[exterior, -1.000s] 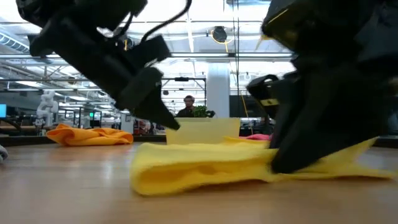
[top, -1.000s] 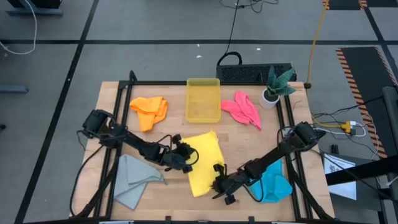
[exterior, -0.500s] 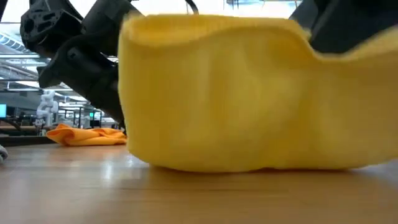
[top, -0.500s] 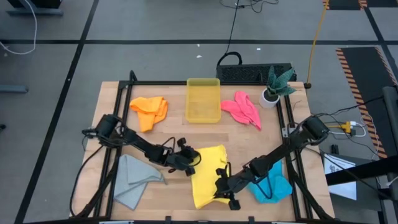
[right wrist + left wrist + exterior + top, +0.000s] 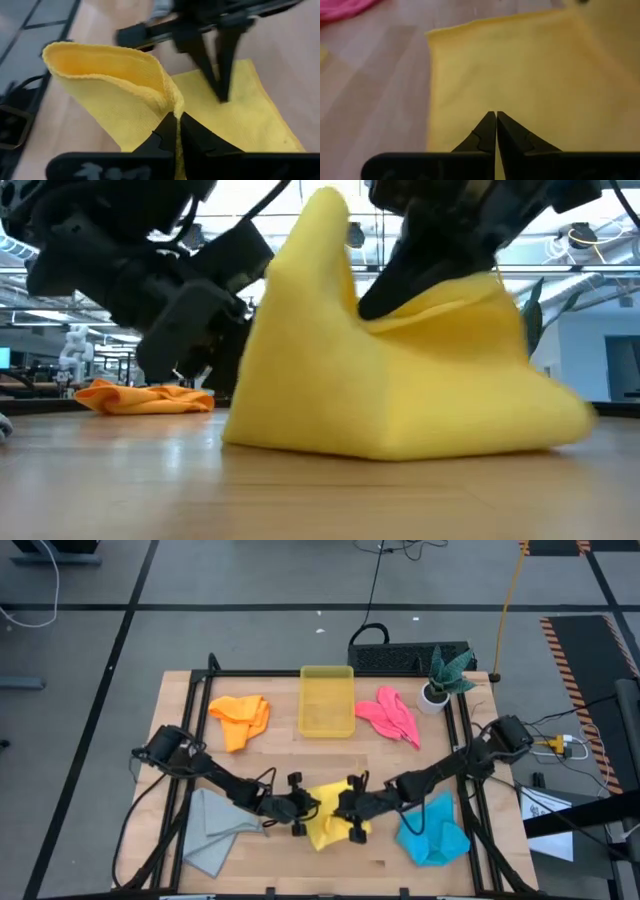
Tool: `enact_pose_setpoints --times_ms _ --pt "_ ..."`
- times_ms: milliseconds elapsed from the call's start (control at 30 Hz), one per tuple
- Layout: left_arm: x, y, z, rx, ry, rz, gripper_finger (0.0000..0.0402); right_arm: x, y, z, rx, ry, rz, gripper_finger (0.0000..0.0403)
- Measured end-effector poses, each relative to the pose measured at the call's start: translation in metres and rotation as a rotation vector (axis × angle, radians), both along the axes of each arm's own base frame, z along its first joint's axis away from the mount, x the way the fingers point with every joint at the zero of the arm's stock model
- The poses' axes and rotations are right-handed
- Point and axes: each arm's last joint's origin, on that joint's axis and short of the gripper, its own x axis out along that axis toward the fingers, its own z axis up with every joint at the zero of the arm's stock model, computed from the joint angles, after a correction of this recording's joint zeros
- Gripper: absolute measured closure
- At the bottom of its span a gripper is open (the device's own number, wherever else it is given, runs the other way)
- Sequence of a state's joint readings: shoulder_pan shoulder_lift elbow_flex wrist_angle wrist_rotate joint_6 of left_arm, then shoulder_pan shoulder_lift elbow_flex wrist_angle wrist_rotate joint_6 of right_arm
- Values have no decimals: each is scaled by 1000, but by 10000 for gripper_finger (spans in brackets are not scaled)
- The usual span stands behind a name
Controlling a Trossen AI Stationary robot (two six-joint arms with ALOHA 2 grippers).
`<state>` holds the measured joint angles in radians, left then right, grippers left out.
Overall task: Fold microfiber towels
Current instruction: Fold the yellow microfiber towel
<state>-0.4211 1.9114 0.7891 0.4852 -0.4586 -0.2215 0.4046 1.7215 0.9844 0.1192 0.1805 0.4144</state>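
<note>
Yellow towel (image 5: 400,390) – matt, fuzzy cloth, wooden table (image 5: 480,755) – smooth, faintly glossy

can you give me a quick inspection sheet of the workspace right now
surface: wooden table in a black frame
job's things: yellow towel partly lifted by the right gripper; orange towel, pink towel, grey towel and blue towel lie crumpled
clutter: yellow bin; potted plant at the far right corner
grippers: left gripper shut and empty over the yellow towel, right gripper shut on it
cables: yellow cable and dark leads on the floor
surroundings: grey floor, large hall behind
</note>
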Motion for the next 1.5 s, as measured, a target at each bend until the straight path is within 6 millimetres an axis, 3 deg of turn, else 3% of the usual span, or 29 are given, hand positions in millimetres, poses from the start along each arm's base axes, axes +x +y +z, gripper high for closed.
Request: enact_pose_setpoints --times_ms 267,567,800,1133,1300,1500 --pt "-16 -4 23 14 33 83 382 4 -12 -2 3 19 -11 401" --pt "-23 -16 13 -41 132 -42 382 4 -14 -2 -3 24 -13 401" --pt "-27 -23 21 -26 99 -55 383 10 -28 -1 -22 4 -41 401" --pt "-27 -18 19 -22 129 -33 383 7 -48 34 -52 -111 -49 401" --pt "-27 -19 18 -24 131 -39 383 9 -58 35 -46 -105 -82 401" --pt "-28 -21 18 -30 144 -71 383 2 -41 32 -40 -66 -29 401"
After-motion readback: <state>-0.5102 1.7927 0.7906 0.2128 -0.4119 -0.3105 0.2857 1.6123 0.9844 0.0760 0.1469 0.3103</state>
